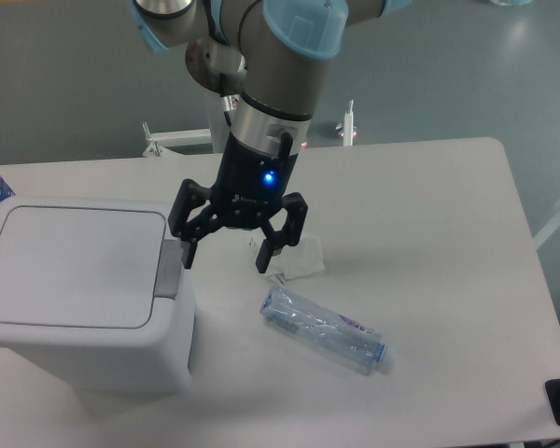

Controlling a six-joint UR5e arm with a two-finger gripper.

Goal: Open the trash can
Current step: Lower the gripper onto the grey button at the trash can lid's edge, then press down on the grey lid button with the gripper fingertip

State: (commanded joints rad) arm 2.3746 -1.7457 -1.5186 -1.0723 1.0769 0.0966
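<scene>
The white trash can [75, 299] sits at the desk's [448, 233] left front, lid flat and closed. The hand [226, 259], fingers spread and holding nothing, hangs just right of its grey push button [169, 271]. A crumpled tissue [294, 259] and a clear plastic bottle [324, 330] lie nearby; the bottle's label is unreadable.

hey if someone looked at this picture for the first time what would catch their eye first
Most likely the black two-finger gripper with its glowing blue light, hanging open at mid-table with one fingertip beside the grey push button of the trash can. That big white bin, lid shut, fills the left of the table. A clear plastic bottle lies on its side nearer the front, with a crumpled white wrapper behind it.
</scene>
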